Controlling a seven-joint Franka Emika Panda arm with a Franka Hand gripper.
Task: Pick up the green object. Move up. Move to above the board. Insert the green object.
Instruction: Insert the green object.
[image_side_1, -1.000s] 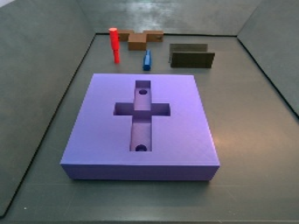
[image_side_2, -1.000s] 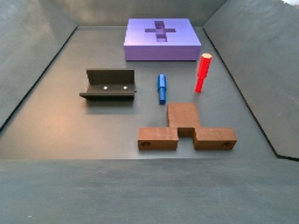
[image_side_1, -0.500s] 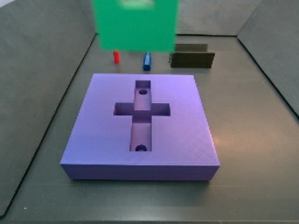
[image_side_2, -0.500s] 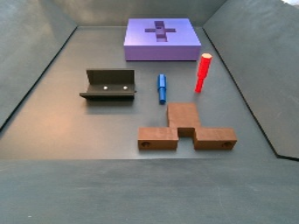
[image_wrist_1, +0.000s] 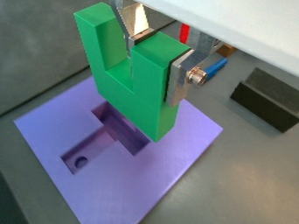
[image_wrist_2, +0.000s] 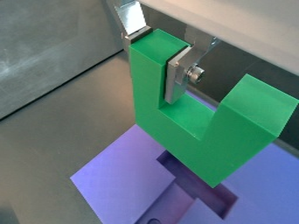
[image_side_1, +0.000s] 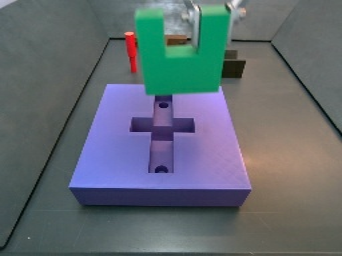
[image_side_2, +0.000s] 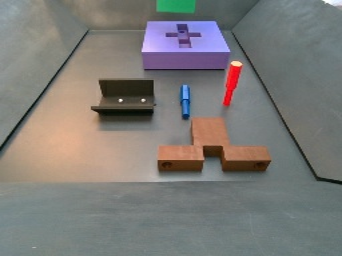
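Note:
The green object (image_side_1: 181, 60) is a bright green U-shaped block with its prongs pointing up. My gripper (image_side_1: 211, 22) is shut on one prong and holds it in the air above the board (image_side_1: 201, 150), over the far part of the cross-shaped recess. Both wrist views show the block (image_wrist_1: 128, 83) (image_wrist_2: 193, 127) clamped by my gripper (image_wrist_1: 149, 63) (image_wrist_2: 152, 57), one silver finger (image_wrist_1: 177, 79) outside the prong and the other in the notch. The purple board (image_wrist_1: 176, 144) (image_wrist_2: 111, 184) lies below. In a side view (image_side_2: 174, 5) only the block's lower edge shows, above the board (image_side_2: 167, 52).
A red peg (image_side_2: 231, 82) and a blue peg (image_side_2: 186, 98) stand and lie between the board and a brown block (image_side_2: 211, 148). The dark fixture (image_side_2: 123, 97) stands beside the blue peg. Grey walls enclose the floor.
The green block, absent one second ago, came into the side view high up in my gripper. It has since come down and toward the board's cross.

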